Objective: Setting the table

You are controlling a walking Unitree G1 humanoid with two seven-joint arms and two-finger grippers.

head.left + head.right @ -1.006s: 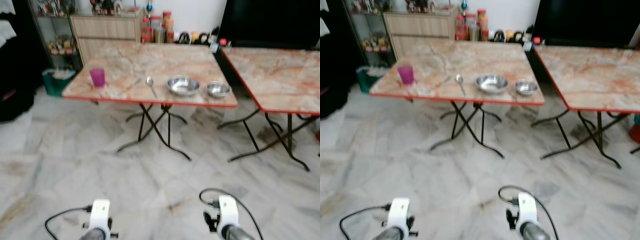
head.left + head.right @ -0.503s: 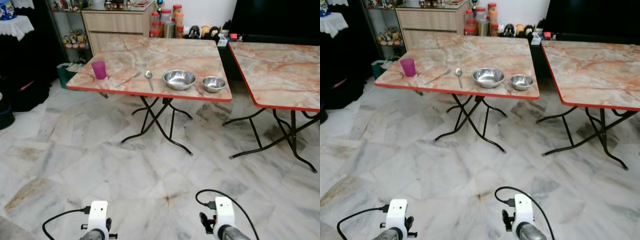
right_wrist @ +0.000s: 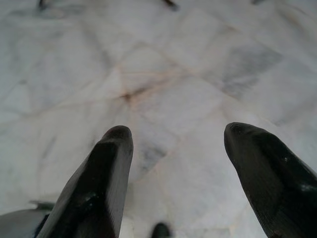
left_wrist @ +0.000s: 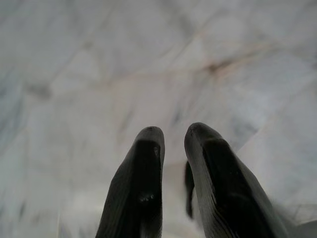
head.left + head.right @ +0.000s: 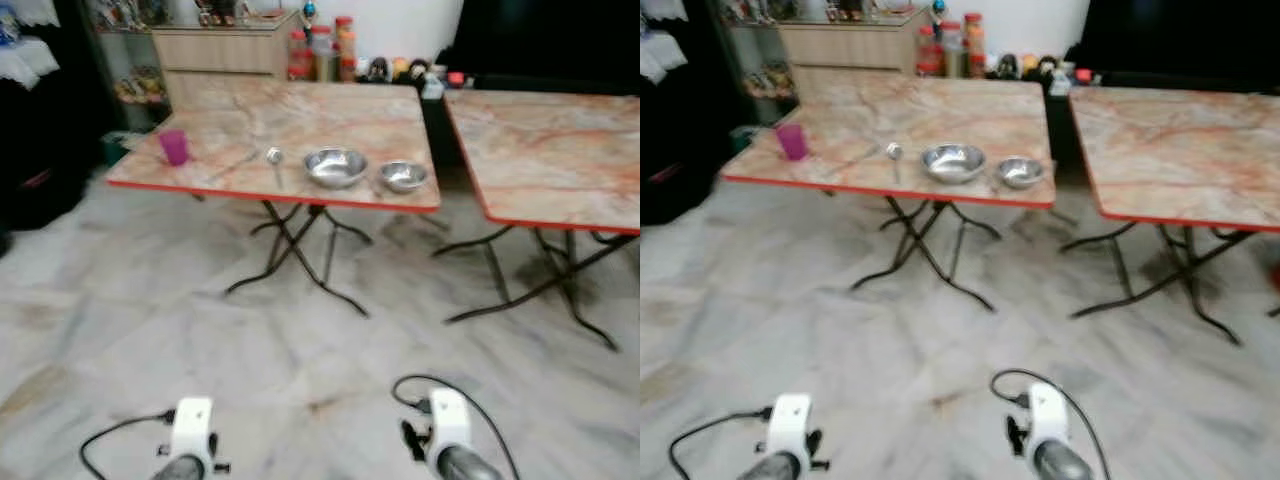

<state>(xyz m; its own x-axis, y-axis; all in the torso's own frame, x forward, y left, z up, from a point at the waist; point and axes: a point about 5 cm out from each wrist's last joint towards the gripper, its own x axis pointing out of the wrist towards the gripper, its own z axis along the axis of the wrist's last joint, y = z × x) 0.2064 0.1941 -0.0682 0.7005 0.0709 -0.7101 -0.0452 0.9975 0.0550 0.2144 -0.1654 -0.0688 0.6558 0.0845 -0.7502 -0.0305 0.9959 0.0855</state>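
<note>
Ahead of me stands a folding table (image 5: 300,115) with a marbled top and a red edge. On it, from left to right, are a pink cup (image 5: 173,147), a metal spoon (image 5: 273,157), a large steel bowl (image 5: 335,166) and a small steel bowl (image 5: 403,176). Both arms hang low over the floor, far short of the table. My left gripper (image 4: 174,134) points at the floor tiles with its fingers nearly together and nothing between them. My right gripper (image 3: 178,131) is open above the tiles and holds nothing.
A second marbled table (image 5: 550,150) stands to the right, across a narrow gap. Behind the tables are a wooden cabinet (image 5: 220,50) and several jars (image 5: 320,55). Dark furniture (image 5: 40,150) lines the left. Marble floor (image 5: 300,370) stretches between me and the tables.
The camera has shifted and the picture is now blurred, so the tables sit slightly further left. The things on the table and both grippers are unchanged.
</note>
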